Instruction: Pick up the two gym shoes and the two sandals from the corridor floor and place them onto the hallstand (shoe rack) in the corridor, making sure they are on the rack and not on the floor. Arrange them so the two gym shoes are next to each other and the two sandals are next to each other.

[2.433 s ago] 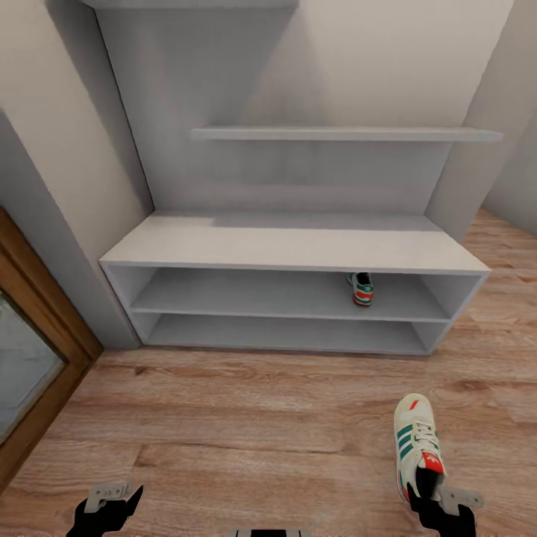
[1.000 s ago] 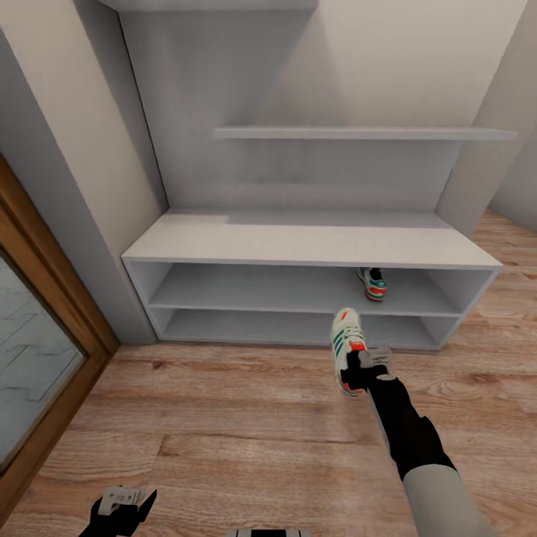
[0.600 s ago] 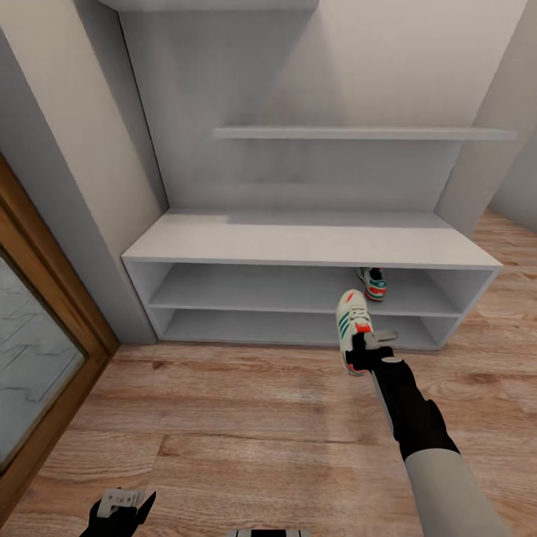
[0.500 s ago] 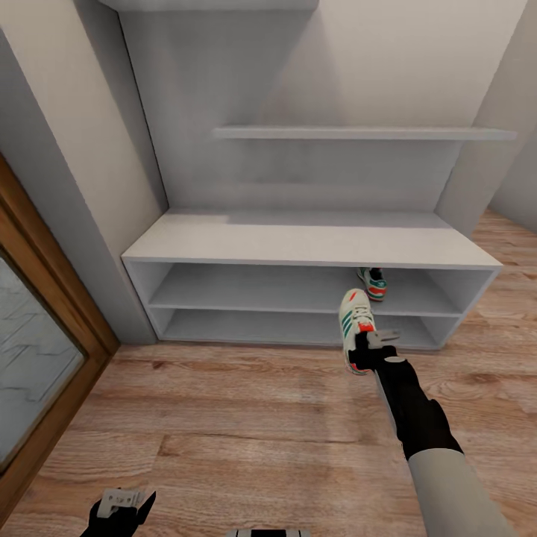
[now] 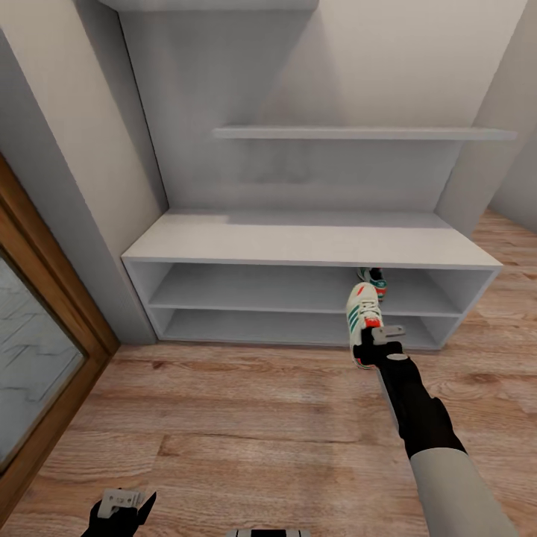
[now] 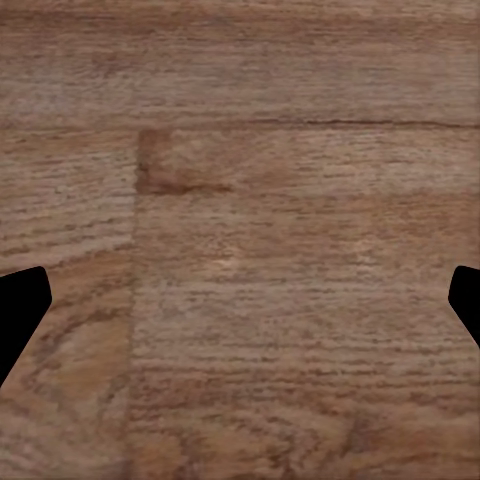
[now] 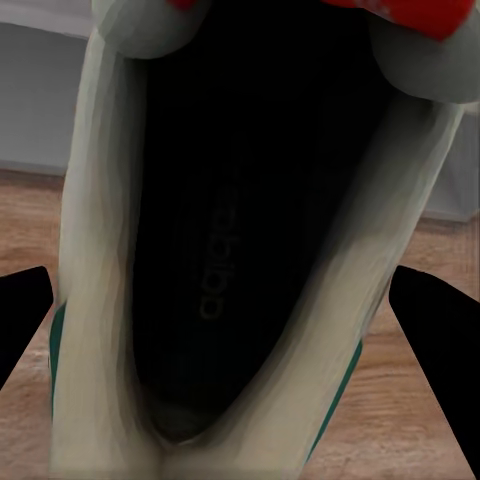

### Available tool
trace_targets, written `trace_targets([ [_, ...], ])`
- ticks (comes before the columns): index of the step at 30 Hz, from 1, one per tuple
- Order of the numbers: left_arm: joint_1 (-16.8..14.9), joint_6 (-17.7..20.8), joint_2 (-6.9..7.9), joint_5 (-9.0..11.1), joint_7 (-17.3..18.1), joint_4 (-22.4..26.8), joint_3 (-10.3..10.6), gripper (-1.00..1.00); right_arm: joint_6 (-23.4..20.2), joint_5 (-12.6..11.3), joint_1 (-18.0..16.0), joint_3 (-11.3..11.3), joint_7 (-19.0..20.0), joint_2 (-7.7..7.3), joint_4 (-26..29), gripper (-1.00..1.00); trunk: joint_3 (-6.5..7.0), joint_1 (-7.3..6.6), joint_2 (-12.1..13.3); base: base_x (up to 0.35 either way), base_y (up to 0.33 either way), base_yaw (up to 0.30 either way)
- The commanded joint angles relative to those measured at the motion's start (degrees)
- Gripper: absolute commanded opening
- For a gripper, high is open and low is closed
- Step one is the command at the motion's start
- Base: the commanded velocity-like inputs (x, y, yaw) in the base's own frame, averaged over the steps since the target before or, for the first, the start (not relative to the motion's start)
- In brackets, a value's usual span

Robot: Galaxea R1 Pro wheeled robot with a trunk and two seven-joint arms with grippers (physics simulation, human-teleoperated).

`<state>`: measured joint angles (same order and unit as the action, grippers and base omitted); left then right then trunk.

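Two low shelves of the hallstand [image 5: 298,246] open just ahead of the right gripper [image 5: 371,348], with the corridor floor [image 5: 246,418] beneath it. That gripper is clamped on the heel of a gym shoe [image 5: 363,317], toe aimed at the upper low shelf, likely so it slides in beside the other gym shoe [image 5: 372,280] parked there just beyond. The left gripper [image 5: 119,507] hangs low over bare planks, jaws spread, holding nothing.

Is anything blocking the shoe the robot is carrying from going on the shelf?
Nothing visible does. The cream sneaker with green stripes in the right hand faces the open shelf of the pale grey shoe rack, beside the shelved matching sneaker.
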<state>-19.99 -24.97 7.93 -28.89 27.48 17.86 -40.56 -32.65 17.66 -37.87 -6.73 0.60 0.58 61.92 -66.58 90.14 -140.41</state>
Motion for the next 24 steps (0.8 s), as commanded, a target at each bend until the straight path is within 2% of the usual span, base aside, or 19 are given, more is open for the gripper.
trace_targets([
  [1, -0.1, -0.3, -0.02, -0.5, 0.3, 0.0, -0.5, 1.0, -0.2, 0.1, -0.1, -0.1, -0.3, 0.08, 0.0, -1.0, -0.05, -0.01, 0.0, 0.0, 0.0, 0.0],
  [9, -0.1, -0.3, 0.06, -0.5, 0.3, 0.0, -0.5, 1.0, -0.1, 0.0, -0.3, 0.1, -2.8, 0.31, 0.0, -1.0, -0.05, -0.01, 0.0, 0.0, 0.0, 0.0],
  [10, -0.1, -0.3, 0.06, -0.5, 0.3, 0.0, -0.5, 1.0, -0.1, 0.0, -0.3, 0.1, -6.0, 0.31, -0.1, -1.0, -0.05, -0.01, 0.0, 0.0, 0.0, 0.0],
  [16, -0.1, -0.3, 0.1, -0.5, 0.3, 0.1, -0.5, 1.0, -0.1, 0.0, -0.3, 0.1, -6.0, 0.3, -0.1, -1.0, -0.05, -0.01, 0.0, 0.0, 0.0, 0.0],
  [24, -0.1, -0.3, 0.08, -0.5, 0.3, 0.1, -0.5, 1.0, -0.1, 0.0, -0.3, 0.1, -6.0, 0.3, 0.0, -1.0, -1.58, 1.56, -2.8, 0.0, 0.0, 0.019],
])
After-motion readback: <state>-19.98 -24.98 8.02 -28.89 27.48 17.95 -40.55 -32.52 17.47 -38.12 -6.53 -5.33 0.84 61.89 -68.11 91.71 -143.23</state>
